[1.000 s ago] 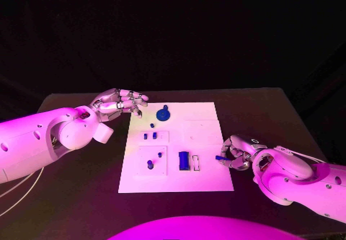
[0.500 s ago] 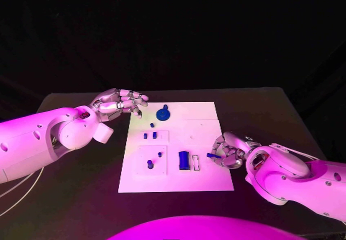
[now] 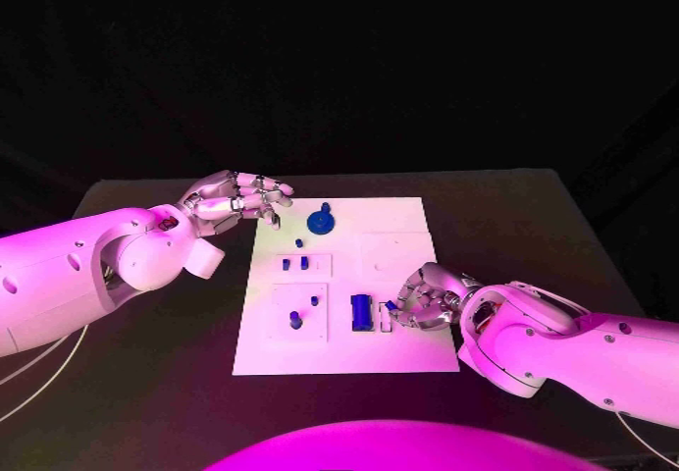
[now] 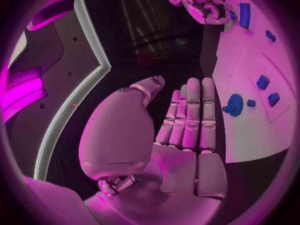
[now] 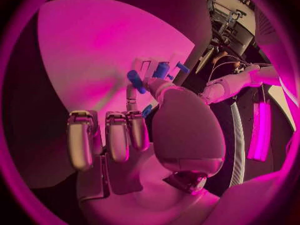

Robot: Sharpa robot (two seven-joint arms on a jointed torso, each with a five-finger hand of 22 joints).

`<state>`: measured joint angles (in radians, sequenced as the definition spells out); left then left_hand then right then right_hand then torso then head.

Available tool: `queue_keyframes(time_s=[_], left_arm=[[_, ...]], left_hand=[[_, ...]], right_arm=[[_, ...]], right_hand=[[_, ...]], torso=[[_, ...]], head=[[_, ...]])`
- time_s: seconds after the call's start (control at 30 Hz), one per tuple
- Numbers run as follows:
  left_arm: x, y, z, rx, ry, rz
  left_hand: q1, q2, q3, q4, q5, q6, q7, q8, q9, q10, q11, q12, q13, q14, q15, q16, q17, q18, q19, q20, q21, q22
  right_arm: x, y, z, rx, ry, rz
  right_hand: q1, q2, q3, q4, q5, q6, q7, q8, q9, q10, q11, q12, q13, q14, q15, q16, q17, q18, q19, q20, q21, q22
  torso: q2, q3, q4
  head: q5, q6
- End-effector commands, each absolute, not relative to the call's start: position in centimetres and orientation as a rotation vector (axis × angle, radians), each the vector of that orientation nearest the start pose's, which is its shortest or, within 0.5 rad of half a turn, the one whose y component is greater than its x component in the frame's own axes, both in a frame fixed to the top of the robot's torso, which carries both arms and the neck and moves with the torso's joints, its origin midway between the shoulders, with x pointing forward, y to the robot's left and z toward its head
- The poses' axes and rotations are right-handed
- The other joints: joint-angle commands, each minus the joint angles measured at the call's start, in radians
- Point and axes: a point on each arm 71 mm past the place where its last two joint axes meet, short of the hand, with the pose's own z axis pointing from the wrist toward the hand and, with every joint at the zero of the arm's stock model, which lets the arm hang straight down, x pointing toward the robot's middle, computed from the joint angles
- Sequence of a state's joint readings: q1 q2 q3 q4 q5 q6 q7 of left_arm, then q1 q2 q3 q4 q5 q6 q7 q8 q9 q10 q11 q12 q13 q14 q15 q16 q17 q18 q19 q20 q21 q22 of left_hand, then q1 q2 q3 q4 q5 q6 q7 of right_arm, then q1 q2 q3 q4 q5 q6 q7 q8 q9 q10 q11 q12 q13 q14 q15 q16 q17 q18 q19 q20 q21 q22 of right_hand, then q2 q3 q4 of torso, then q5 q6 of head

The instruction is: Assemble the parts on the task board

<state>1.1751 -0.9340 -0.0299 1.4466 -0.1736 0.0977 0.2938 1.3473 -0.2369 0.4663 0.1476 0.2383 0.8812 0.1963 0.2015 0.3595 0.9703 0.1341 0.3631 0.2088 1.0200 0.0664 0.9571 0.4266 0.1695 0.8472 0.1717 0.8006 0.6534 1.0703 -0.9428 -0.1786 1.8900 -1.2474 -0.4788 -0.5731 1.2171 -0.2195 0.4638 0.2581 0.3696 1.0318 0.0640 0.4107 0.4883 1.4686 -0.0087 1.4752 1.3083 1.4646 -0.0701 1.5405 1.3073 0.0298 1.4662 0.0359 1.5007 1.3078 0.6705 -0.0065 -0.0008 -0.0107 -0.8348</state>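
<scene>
We see a black table (image 3: 524, 226) with the white board (image 3: 396, 363) flat on its middle, long side running away from us. Bare tabletop shows on every side of the board.

Right hand (image 3: 425, 302) over task board (image 3: 346, 285)

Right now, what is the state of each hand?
Left hand: open, holding nothing.
Right hand: pinches a small blue part.

Blue parts (image 3: 362, 313) on white task board (image 3: 410, 218)
</scene>
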Motion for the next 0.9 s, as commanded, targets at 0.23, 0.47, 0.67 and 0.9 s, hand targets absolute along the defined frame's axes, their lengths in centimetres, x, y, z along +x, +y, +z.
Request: queue_keyframes(time_s=[0.23, 0.47, 0.67, 0.9], left_arm=[[48.38, 25.20, -19.36, -0.930, 1.723, -1.667], [48.34, 25.11, -19.38, -0.929, 1.732, -1.670], [48.32, 25.19, -19.39, -0.930, 1.734, -1.667], [48.30, 25.19, -19.39, -0.930, 1.736, -1.667]], left_hand=[[0.007, 0.006, -0.003, 0.000, -0.004, -0.010, 0.000, 0.006, 0.002, -0.005, 0.000, 0.004, 0.001, -0.005, 0.000, 0.006, 0.001, 0.014, 0.004, 0.000, -0.003, -0.001], [0.007, 0.006, -0.003, 0.000, -0.004, -0.010, 0.000, 0.006, 0.002, -0.005, 0.000, 0.004, 0.001, -0.005, 0.000, 0.006, 0.001, 0.014, 0.004, 0.000, -0.003, -0.001], [0.012, 0.007, -0.005, 0.001, -0.004, -0.010, 0.000, 0.007, 0.002, -0.006, 0.000, 0.005, 0.001, -0.006, 0.000, 0.006, 0.001, 0.014, 0.007, -0.001, -0.006, -0.003], [0.012, 0.007, -0.005, 0.001, -0.004, -0.010, 0.000, 0.007, 0.002, -0.006, 0.000, 0.005, 0.001, -0.006, 0.000, 0.006, 0.001, 0.014, 0.007, -0.001, -0.006, -0.003]], right_arm=[[36.42, -17.03, -26.82, 0.405, 2.097, 0.580], [36.59, -16.65, -27.19, 0.399, 2.124, 0.575], [36.68, -16.67, -27.49, 0.384, 2.149, 0.563], [36.74, -16.54, -27.57, 0.370, 2.145, 0.564]], right_hand=[[-0.064, 0.014, -0.038, 0.028, 0.030, -0.003, 0.000, 0.005, 0.002, 0.062, -0.003, 0.010, 0.206, 0.094, -0.005, 0.007, 0.204, -0.018, 0.090, -0.005, 0.007, 0.247], [-0.070, 0.013, -0.044, 0.029, 0.032, -0.002, 0.000, 0.005, 0.002, 0.063, -0.002, 0.013, 0.208, 0.094, -0.005, 0.008, 0.205, -0.018, 0.090, -0.005, 0.008, 0.247], [-0.076, 0.017, -0.049, 0.031, 0.031, 0.000, 0.000, 0.006, 0.003, 0.063, -0.002, 0.012, 0.208, 0.095, -0.005, 0.009, 0.208, -0.018, 0.089, -0.005, 0.006, 0.247], [-0.090, 0.018, -0.065, 0.031, 0.011, -0.001, 0.000, 0.005, 0.004, 0.062, -0.002, 0.010, 0.207, 0.094, -0.005, 0.008, 0.205, -0.017, 0.088, -0.004, 0.001, 0.246]], torso=[[-0.001, 0.0012, -0.0002], [0.000, 0.0004, 0.0006], [-0.001, -0.0007, 0.0003], [-0.001, 0.0007, -0.0010]], head=[[0.000, -0.003], [0.000, -0.003], [0.000, -0.007], [0.003, -0.006]])
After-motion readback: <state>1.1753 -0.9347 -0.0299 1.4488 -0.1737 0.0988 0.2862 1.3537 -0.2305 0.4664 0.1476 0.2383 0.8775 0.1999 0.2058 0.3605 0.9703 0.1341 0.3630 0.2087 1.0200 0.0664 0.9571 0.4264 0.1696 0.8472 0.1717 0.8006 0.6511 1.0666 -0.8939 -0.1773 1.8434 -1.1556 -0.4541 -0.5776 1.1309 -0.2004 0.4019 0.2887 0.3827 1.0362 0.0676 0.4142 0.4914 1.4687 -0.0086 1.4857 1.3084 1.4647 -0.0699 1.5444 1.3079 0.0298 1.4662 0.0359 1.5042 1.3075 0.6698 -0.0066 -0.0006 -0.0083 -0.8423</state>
